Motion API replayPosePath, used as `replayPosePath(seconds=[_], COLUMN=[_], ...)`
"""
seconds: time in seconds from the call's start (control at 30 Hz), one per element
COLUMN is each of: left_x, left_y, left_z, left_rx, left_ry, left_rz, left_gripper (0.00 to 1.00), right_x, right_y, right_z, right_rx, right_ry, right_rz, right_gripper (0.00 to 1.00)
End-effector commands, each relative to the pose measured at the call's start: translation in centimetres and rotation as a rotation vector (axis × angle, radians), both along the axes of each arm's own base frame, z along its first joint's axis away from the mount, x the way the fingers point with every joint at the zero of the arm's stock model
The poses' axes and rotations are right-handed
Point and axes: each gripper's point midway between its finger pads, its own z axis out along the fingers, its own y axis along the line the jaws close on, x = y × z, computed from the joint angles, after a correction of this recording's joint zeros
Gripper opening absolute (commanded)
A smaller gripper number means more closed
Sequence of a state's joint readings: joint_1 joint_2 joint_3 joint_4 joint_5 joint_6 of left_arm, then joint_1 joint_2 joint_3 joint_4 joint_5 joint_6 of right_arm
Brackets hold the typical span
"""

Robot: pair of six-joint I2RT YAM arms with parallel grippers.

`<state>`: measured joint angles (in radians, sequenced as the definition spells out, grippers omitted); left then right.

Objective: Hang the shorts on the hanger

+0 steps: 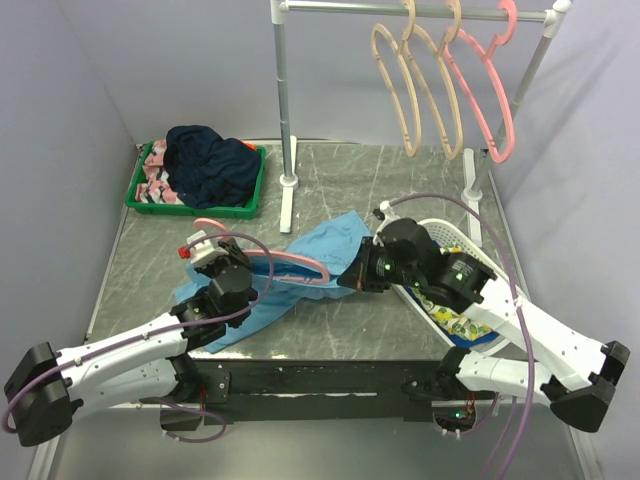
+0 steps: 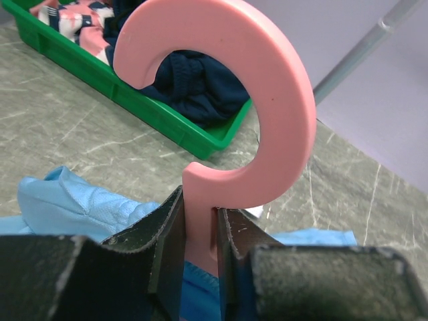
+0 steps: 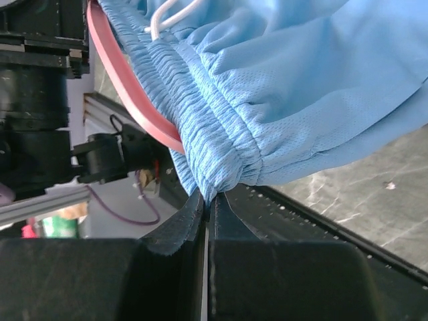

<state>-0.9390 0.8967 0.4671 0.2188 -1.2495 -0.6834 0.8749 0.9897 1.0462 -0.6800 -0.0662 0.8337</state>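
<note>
At right wrist: shorts [image 3: 287, 80], white drawstring [image 3: 154, 23].

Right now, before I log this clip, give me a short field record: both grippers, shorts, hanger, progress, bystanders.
left gripper: shut on hanger neck, below the hook
right gripper: shut on shorts waistband
hanger: pink, held up at the shorts' waistband
progress: shorts not yet hung
bystanders: navy garment in green tray; tan hangers on rail
</note>
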Motion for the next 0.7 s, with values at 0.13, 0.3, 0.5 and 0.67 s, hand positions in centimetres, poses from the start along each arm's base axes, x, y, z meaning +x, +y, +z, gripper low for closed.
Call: replayPosePath(seconds=[0.13, 0.3, 0.5, 0.67], left_x=[-1.1, -1.7, -1.5, -1.1], left_y=[3.2, 2.5, 0.1, -4.5], left_z=[-2.4, -0.9, 1.8, 4.2], left_rx=[0.153, 0.227, 0.162, 0.107], left_ry=[0.067, 0.074, 0.064, 0.025], left_rz=[0.162, 0.167, 0.103, -0.222], left_gripper=[0.01, 0.01, 0.01, 0.01], right_x=[-1.1, 0.7, 3.2, 4.7], right_y=[1.1, 2.2, 4.2, 5.7], right_z=[3.9, 4.6, 4.4, 2.2], right_rx=[0.095, 0.072, 0.052, 0.007], right_ry=[0.119, 0.143, 0.160, 0.178], right_rz=[0.026, -0.028, -0.079, -0.081], right_gripper=[0.00, 0.00, 0.00, 0.00])
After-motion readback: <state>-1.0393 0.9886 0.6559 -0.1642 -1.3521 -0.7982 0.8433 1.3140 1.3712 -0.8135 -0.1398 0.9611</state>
